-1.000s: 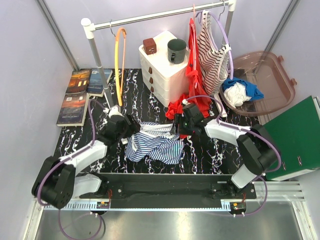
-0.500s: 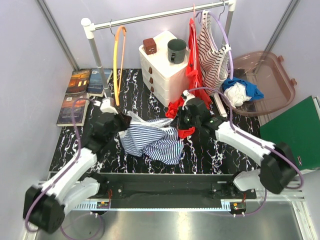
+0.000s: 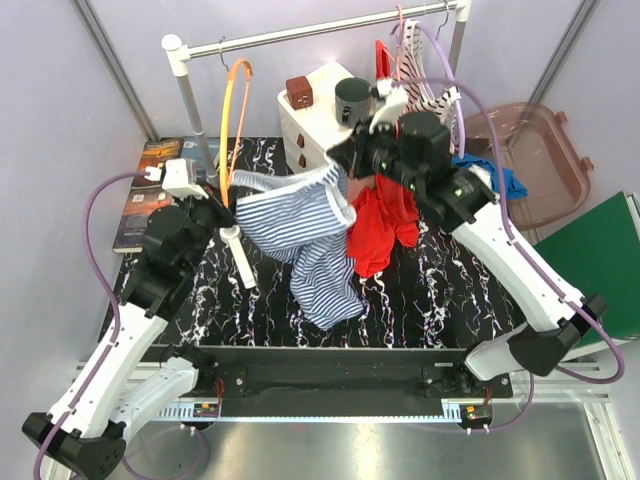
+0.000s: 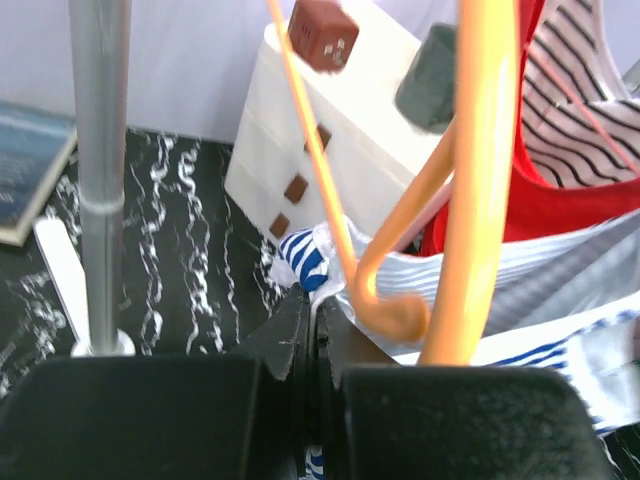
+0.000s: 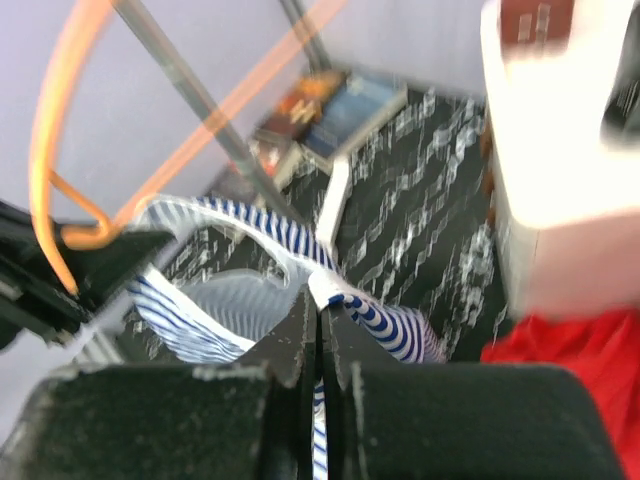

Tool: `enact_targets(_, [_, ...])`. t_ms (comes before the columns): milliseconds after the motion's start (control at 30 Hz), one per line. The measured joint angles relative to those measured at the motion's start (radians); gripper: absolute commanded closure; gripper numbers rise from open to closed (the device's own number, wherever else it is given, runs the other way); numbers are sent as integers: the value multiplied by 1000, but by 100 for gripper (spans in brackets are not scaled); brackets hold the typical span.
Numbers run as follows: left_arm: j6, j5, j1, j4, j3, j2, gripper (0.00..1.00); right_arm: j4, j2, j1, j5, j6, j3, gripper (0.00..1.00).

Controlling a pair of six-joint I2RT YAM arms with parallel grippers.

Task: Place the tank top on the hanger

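I count two grippers of mine, the left gripper (image 4: 312, 322) and the right gripper (image 5: 319, 303). One tank top (image 3: 300, 215), one red garment (image 3: 380, 225), one red-striped top (image 3: 428, 100). One orange hanger (image 3: 235, 100), one purple hanger (image 3: 445, 55). Three books (image 3: 155, 162) at the frame's left. One mug (image 3: 352, 100). One drawer unit (image 3: 315, 135) with three drawers.

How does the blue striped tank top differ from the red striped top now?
The tank top has navy stripes; the red striped top has dark-red ones. The tank top is held stretched in mid-air; the red striped top hangs from the rail. Both are striped.
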Motion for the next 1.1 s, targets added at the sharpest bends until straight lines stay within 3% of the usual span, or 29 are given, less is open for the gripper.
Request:
enact_targets(200, [51,-17,-3,-4,77,20,100,-50,84,0,23,-84,277,100])
enact_targets(367, [60,-21,-11,20,66,0,100,-55,71,0,15,-114,276,100])
enact_targets(500, [40,-20,-34,48,-40,-55,100,-21,-6,0,14,-112,50,100])
enact_targets(700, [-37,-4,-108,31,-295,-105,97,-17,-131,0,10,-18,-438,100])
enact_targets(733, [-54,5,-121,21,-336,-111,91,-37,-154,0,7,4,-508,100])
enact_targets(767, [-69,13,-134,11,-369,-118,77,-40,-176,0,4,26,-570,99])
enact_targets(800, [-84,24,-146,2,-401,-125,44,-44,-204,1,2,50,-627,96])
enact_targets(833, [-98,35,-159,-10,-424,-130,28,-55,-225,1,0,66,-663,92])
enact_targets(867, [-109,47,-172,-17,-443,-136,20,-61,-259,1,-6,88,-708,73])
enact_targets(900, [-123,56,-183,-21,-459,-143,4,-68,-279,1,-7,103,-729,61])
enact_targets(1000, [-149,70,-202,-54,-476,-158,1,-76,-327,1,-8,134,-758,38])
enact_targets(1100, [-155,19,-204,-112,-466,-154,1,-80,-338,1,-14,127,-756,27])
